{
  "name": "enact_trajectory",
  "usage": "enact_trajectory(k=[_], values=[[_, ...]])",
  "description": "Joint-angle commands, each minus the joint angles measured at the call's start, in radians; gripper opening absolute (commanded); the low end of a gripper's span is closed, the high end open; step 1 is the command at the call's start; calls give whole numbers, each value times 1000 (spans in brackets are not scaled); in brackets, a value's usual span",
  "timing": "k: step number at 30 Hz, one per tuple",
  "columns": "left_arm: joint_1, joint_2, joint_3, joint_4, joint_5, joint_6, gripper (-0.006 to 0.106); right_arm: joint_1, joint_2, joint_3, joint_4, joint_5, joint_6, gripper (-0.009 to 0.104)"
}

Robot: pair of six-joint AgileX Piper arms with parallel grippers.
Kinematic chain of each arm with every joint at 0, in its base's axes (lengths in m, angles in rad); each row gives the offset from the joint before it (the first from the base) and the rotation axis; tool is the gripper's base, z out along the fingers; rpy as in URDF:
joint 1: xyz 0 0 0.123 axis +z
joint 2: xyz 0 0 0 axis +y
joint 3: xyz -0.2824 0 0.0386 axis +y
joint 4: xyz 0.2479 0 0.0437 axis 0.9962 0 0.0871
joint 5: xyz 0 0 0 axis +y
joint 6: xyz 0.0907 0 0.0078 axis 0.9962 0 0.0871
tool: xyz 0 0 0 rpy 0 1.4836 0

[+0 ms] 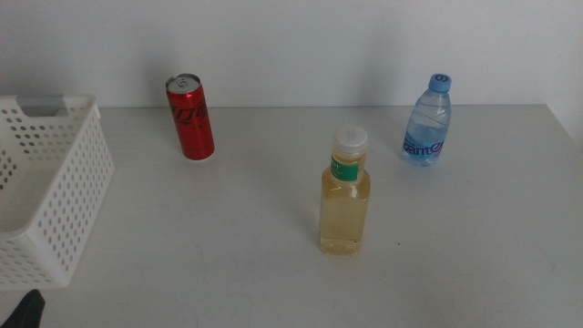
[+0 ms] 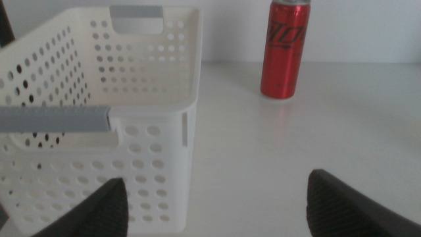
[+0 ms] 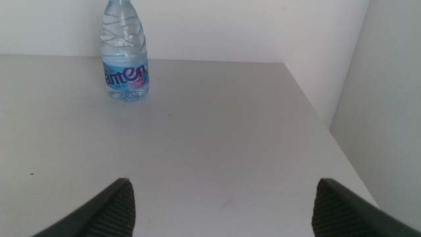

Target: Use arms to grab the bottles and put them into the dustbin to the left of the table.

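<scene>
A can and two bottles stand upright on the table: a slim red soda can at the back left, a yellow-liquid bottle with a white cap in the middle, and a small blue-capped water bottle at the back right. The white perforated dustbin sits at the left edge. My left gripper is open and holds nothing, low before the dustbin, with the can farther off. My right gripper is open too, well short of the water bottle.
The table's right edge runs close beside the right gripper, with a white wall behind the table. In the middle view only a dark bit of the left arm shows at the bottom left corner.
</scene>
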Motion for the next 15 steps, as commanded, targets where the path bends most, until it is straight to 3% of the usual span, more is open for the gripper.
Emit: enact_trajectory(k=[1,7,15], values=[[-1,43,1,-11,-169,-16,92,-4,-22,-10,-5,-73,-12,70],[-67,352,1,24,-596,-12,92,-4,-22,-10,-5,-73,-12,70],[-179,949,1,20,-1184,-12,92,-4,-21,-10,-5,-73,-12,70]])
